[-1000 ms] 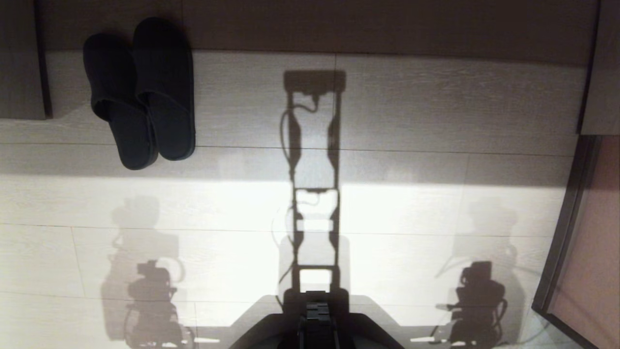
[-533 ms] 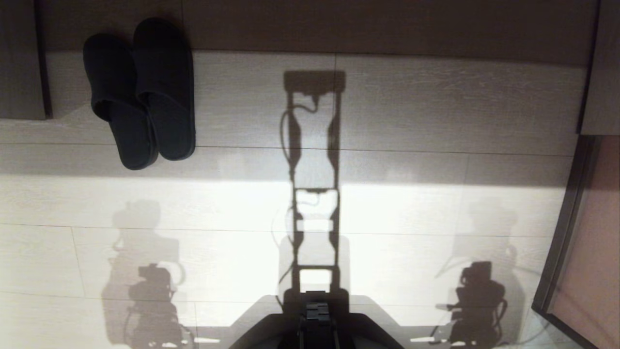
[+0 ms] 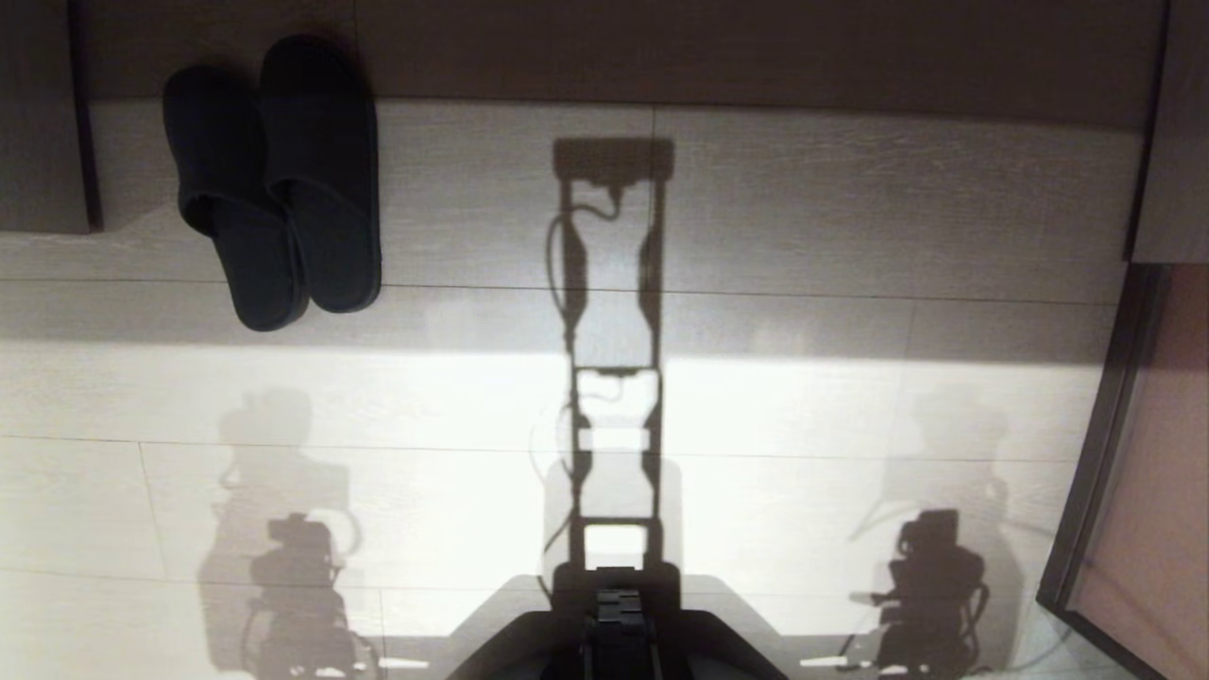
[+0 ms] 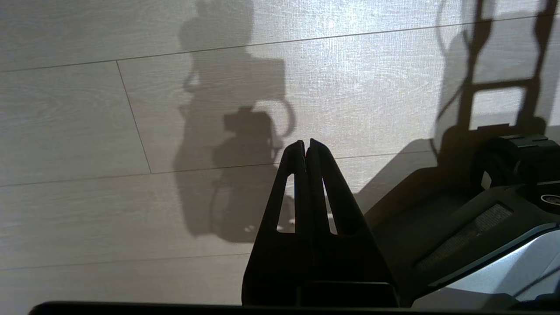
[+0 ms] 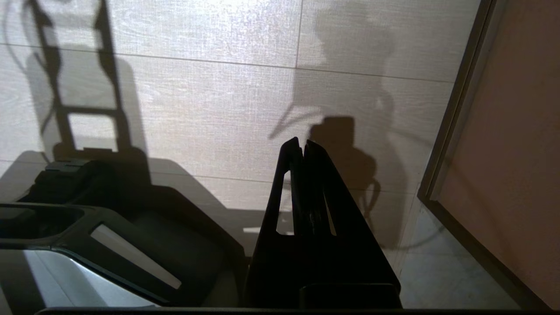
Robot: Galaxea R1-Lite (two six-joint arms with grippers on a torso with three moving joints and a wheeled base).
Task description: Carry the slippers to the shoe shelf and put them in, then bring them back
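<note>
On the pale plank floor (image 3: 774, 406), up in the far left part of the head view, lie the slippers (image 3: 274, 179) — two black ones side by side, touching along their inner edges, toes pointing away from the robot and open heels toward it. Their toes reach into the dark band of shade along the far edge of the floor, and the one farther left sits a little nearer the robot than its mate. Just left of the slippers stands a dark upright panel (image 3: 42, 113), close to them but apart. Nothing grips or touches the slippers.

Well away from the slippers, low beside the robot's base (image 3: 619, 633), hang both grippers. The left gripper (image 4: 305, 144) shows in its own wrist view with the two dark fingers pressed together tip to tip, nothing between them, pointing at bare floor. The right gripper (image 5: 302, 143) looks the same in its wrist view — fingers closed on each other, empty, over bare floor. Neither arm itself appears in the head view; only their shadows fall on the floor either side of the base, with the tall ladder-like shadow of the torso running from the base toward the slippers' end of the room.

Far to the right of the slippers, a dark-framed reddish-brown panel (image 3: 1148, 529) borders the floor, close beside the right gripper.
</note>
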